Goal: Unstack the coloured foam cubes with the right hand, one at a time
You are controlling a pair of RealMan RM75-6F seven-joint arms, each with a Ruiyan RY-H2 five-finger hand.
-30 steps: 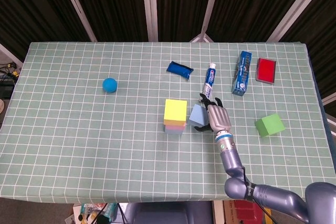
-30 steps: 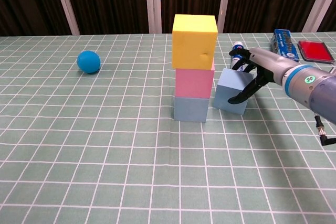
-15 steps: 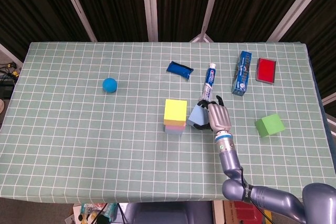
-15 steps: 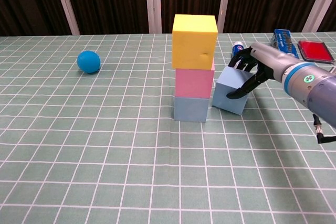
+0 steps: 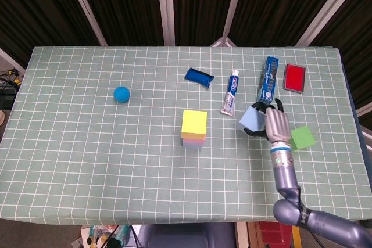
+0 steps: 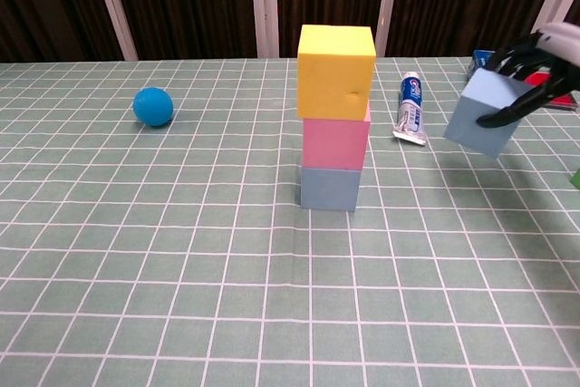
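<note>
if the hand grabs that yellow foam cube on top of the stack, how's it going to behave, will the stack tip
The yellow foam cube is probably light and squashy. It tops a tall, narrow stack on a pink foam cube, so a sideways nudge could topple it. Lifting straight up seems safest. Flat faces mean it shouldn't roll.

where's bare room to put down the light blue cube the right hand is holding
Bare cloth lies in front of the stack and the green cube. It is crowded behind the right hand, holding the light blue cube: toothpaste tube, toothpaste box, red case.
</note>
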